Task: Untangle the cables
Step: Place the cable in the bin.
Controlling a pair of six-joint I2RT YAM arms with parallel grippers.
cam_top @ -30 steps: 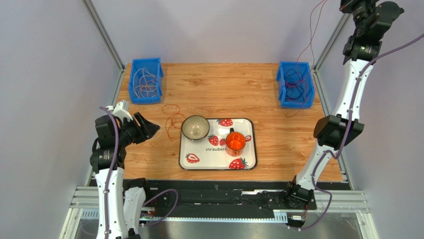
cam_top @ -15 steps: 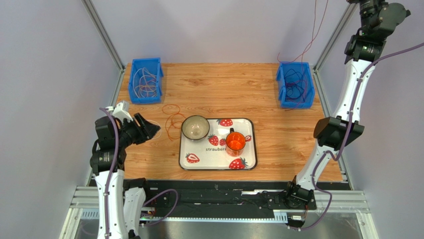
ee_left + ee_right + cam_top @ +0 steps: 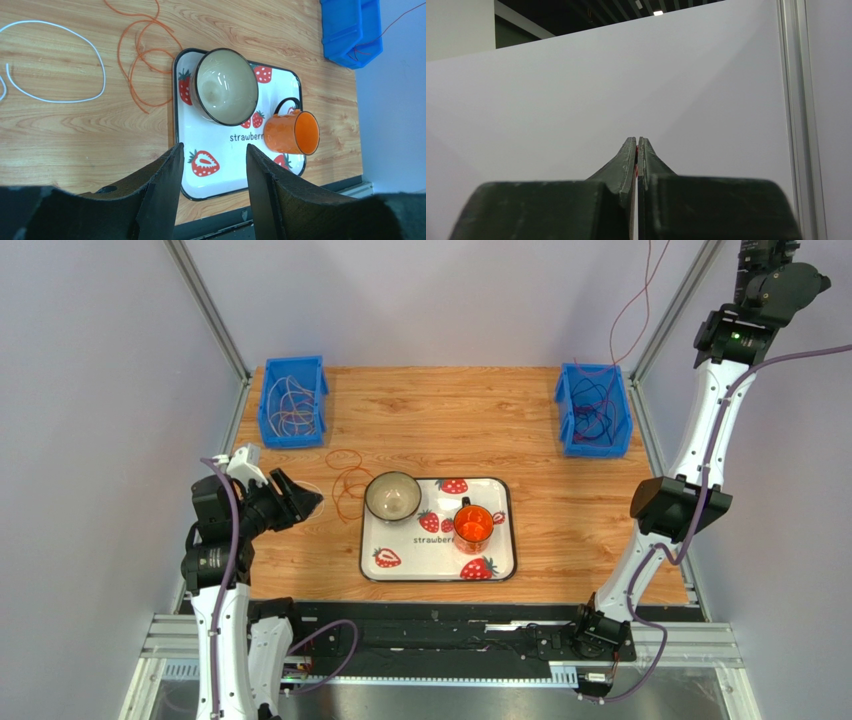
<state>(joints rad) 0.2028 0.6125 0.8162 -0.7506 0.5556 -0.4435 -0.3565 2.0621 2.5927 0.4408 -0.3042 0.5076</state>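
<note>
My right gripper point(image 3: 637, 145) is shut on a thin red-brown cable point(image 3: 630, 308), seen as a red sliver between the fingers. The arm is raised high at the top right edge point(image 3: 757, 248), and the cable hangs down toward the right blue bin point(image 3: 594, 410), which holds dark and purple cables. My left gripper point(image 3: 305, 502) is open and empty, well above the table's left side point(image 3: 214, 147). An orange cable point(image 3: 348, 485) lies in loops on the wood beside it point(image 3: 140, 55). A white cable loop point(image 3: 100, 65) lies further left. The left blue bin point(image 3: 292, 405) holds several pale and coloured cables.
A white strawberry tray point(image 3: 500, 570) sits at the front middle with a beige bowl point(image 3: 392, 497) and an orange cup point(image 3: 473, 525) standing upright. The enclosure's metal posts and grey walls stand close around the table.
My right arm has risen and drawn the red-brown cable up; its lower end has left the table by the right bin. The left arm has not moved.
</note>
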